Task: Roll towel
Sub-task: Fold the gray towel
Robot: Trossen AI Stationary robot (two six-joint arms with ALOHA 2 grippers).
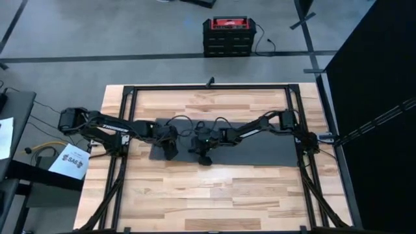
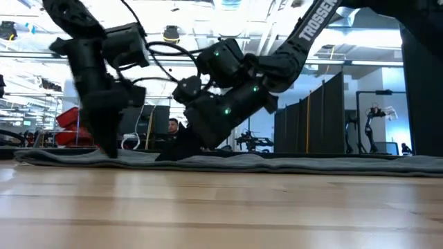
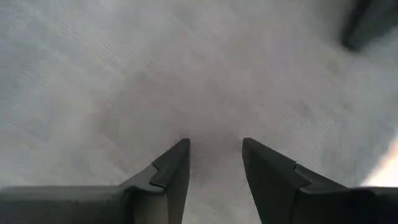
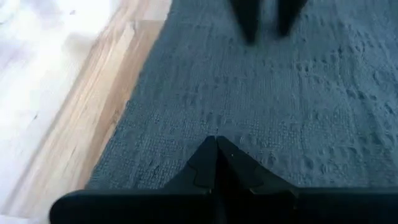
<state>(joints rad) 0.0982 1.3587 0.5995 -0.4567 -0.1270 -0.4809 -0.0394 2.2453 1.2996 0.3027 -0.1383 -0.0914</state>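
Observation:
The dark grey towel [image 1: 260, 146] lies spread flat across the middle of the wooden table, its long side running left to right. My left gripper [image 1: 171, 155] stands over the towel's left part, fingers open and pointing down at the cloth [image 3: 124, 74]. My right gripper [image 1: 205, 159] is just to its right, near the towel's near edge [image 4: 134, 124], fingers shut and slanting down toward the left. In the low view the left gripper [image 2: 111, 153] and the right gripper [image 2: 165, 156] both reach down to the flat towel [image 2: 311, 162]. My left gripper comes from above, pointing down, and its open fingertips [image 3: 180, 152] reach the towel's top surface near the left end. Nothing is pinched between them, and the cloth lies flat. My right gripper has its shut fingertips [image 4: 208, 155] low over the towel close to the near edge. Whether they touch the cloth, I cannot tell.
A black frame [image 1: 208, 88] runs around the table's far and side edges. Bare wood [image 1: 214, 195] lies between the towel and the table's near edge. A red and black case [image 1: 226, 36] stands on the floor beyond the far edge. A person [image 2: 173, 128] shows far behind the table.

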